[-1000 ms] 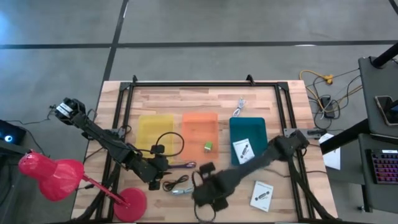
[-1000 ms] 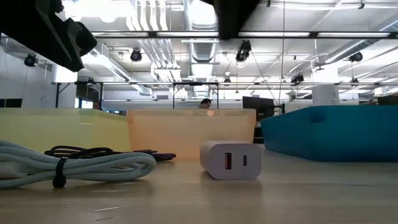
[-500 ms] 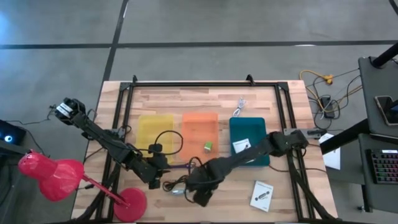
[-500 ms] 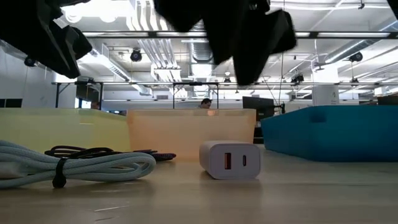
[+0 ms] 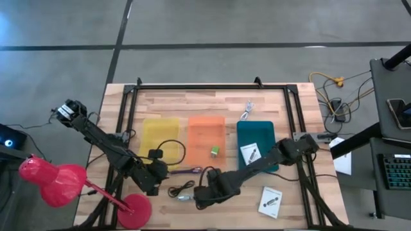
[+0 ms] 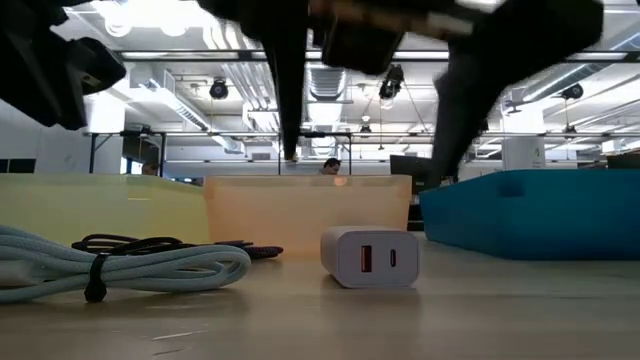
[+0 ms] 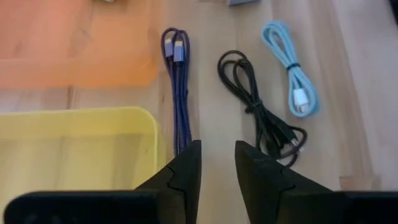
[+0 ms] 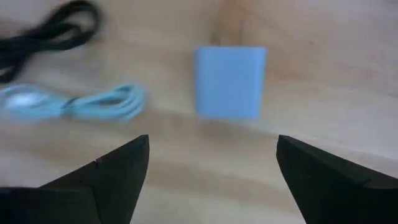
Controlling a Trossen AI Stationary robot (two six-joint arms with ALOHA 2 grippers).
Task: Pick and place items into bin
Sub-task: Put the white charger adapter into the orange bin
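Note:
A white charger block [image 8: 230, 81] lies on the wood near the table's front, also seen in the low view [image 6: 370, 257]. My right gripper [image 8: 211, 163] hovers above it, open wide, one finger on either side, touching nothing; in the high view [image 5: 209, 192] it hides the block. Beside the block lie a pale blue cable [image 8: 81, 102], a black cable [image 7: 258, 106] and a purple cable [image 7: 177, 93]. My left gripper [image 7: 216, 167] hangs by the yellow bin [image 5: 160, 135], its fingers a narrow gap apart, empty. A green cube [image 5: 215, 151] sits in the orange bin [image 5: 207, 131].
A teal bin [image 5: 255, 131] holds a white card [image 5: 250, 154]. Another white card [image 5: 270, 201] lies near the front right. A white cable [image 5: 246, 110] lies behind the bins. A red lamp [image 5: 58, 183] stands at the near left corner. A black frame rail [image 5: 205, 86] runs along the far edge.
My right gripper has come down over the charger block, shifting a little toward the table's left, and has opened its fingers wide. My left gripper has drawn slightly toward the table's near left. The items lie as before.

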